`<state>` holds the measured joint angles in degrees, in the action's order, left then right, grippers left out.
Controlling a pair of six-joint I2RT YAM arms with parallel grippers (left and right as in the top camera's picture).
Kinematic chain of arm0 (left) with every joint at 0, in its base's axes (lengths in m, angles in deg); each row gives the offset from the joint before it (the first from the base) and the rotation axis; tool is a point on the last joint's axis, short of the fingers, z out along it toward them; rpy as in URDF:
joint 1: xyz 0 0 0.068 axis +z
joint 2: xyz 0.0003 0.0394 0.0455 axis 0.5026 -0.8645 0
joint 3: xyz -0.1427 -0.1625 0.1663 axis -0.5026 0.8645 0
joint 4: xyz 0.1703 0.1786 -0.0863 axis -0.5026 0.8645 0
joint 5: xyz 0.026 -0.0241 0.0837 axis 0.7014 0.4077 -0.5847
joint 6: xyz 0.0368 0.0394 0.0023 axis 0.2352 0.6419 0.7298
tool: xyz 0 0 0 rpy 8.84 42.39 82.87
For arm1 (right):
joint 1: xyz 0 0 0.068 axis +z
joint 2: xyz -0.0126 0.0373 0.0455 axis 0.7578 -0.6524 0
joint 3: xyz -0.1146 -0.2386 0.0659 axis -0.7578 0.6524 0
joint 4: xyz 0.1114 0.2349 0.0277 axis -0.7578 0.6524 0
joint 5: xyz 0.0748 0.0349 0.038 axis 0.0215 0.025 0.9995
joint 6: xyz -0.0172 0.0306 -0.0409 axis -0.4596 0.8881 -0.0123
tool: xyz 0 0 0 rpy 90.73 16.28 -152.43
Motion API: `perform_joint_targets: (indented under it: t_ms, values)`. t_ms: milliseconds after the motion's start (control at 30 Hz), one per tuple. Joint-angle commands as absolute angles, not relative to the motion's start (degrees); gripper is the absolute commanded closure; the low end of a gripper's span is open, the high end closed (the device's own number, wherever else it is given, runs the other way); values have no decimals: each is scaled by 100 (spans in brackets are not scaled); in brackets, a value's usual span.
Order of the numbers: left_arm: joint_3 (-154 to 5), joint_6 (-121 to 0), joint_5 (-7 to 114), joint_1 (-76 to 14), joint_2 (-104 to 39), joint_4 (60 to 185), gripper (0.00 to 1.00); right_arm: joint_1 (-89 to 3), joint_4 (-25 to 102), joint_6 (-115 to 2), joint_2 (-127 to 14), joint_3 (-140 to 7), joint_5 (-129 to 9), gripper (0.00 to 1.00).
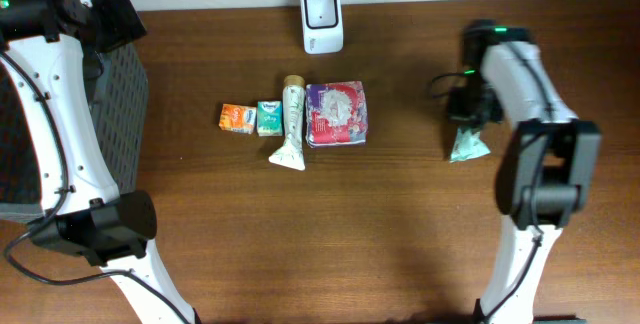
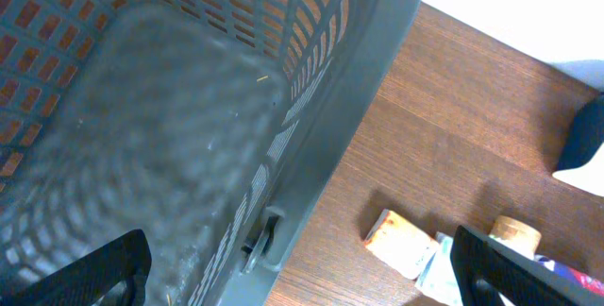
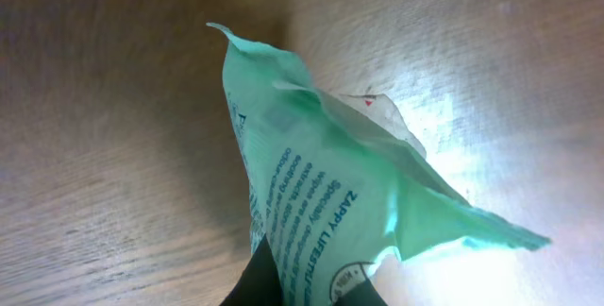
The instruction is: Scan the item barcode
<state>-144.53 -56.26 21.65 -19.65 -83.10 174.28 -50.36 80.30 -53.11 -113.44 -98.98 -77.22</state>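
Right pincer (image 3: 302, 280) is closed on the green wipes packet (image 3: 330, 193), pinching one thin edge. The packet sits at the right side of the desk (image 1: 400, 224), well apart from everything else. Can't tell if it's clear of the wood.

Risks, as I judge them:
- The grip is on a floppy edge of slick film, so the packet could slide out or swing on the way over.
- The film is crumpled and glare is bouncing off the desk. I see no barcode, only printed text. If the code lands on a fold or faces away, the read fails.
- The path to the scanner (image 1: 322, 20) runs near the purple pouch (image 1: 337, 114), and a low carry could clip it.

Left pincer (image 2: 300, 273) is wide open and holding nothing, over the basket (image 2: 189, 155).

Materials, near to far:
- Packet: thin glossy plastic, wrinkled, tapering to a pointed corner.
- Desk: dark wood grain with a satin sheen.
- Mid-desk row: small orange box (image 1: 237, 118), green pack (image 1: 269, 118), pale tube (image 1: 290, 124) with a flat crimped end, soft purple pouch.
- Basket: grey rigid plastic with lattice walls.
- Scanner: white hard shell with rounded corners, at the far edge.
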Motion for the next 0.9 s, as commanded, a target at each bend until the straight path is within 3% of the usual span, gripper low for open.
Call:
perform_joint_targets:
  t_ms: [0,67,133,267,367,467,500,533,600,633,700,867]
  values:
    - [-14470,-5659,2204,-1950,-8275,17421,1,-4039,8049,-3939,-11189,-9924,-10081,96]
    - [-14470,-5659,2204,-1950,-8275,17421,1,-3624,8034,-3834,-11372,-9885,-10266,96]
    - [-14470,-5659,2204,-1956,-8275,17421,1,-3335,7968,-3823,-11621,-9887,-9980,89]
    - [-14470,-5659,2206,-1923,-8277,17421,1,-2728,7686,-3854,-11685,-9887,-8933,62]
    - [-14470,-5659,2204,-1928,-8275,17421,1,-2555,7667,-4138,-11685,-9986,-8747,50]
    - [-14470,-5659,2204,-1923,-8275,17421,1,-2636,7957,-4334,-11685,-10499,-8586,48]
    - [-14470,-5659,2204,-1923,-8275,17421,1,-2721,8202,-4533,-11685,-10831,-8590,39]
    - [-14470,-5659,2204,-1923,-8275,17421,1,-2850,8491,-4673,-11685,-11210,-8588,38]
    - [-14470,-5659,2204,-1923,-8275,17421,1,-3300,8825,-4953,-11685,-11489,-8527,53]
    - [-14470,-5659,2204,-1923,-8275,17421,1,-3486,8832,-5265,-11707,-11365,-8146,56]
    - [-14470,-5659,2204,-1923,-8275,17421,1,-3744,8580,-5716,-11709,-10871,-7344,56]
    - [-14470,-5659,2204,-1923,-8275,17421,1,-3805,7695,-5720,-11709,-9701,-7257,54]
